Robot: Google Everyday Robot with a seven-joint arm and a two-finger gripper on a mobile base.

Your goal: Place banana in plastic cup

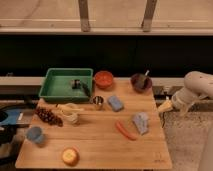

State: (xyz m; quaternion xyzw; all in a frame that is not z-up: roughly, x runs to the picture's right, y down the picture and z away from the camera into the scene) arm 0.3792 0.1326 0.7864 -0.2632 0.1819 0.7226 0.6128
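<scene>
— What is the banana like?
— The banana [68, 107] is slim, pale yellow and slightly curved. It lies flat on the smooth wooden table [100, 142], at the rim of a whitish translucent cup [71, 118] and beside a knobbly bunch of dark grapes [48, 116].
— And the plastic cup?
— The plastic cup [35, 134] is small, round, matte and light blue. It stands upright near the table's left edge, apart from the banana.
— The claw?
— The gripper [164, 106] hangs at the table's right edge, fingers apart, holding nothing.
</scene>
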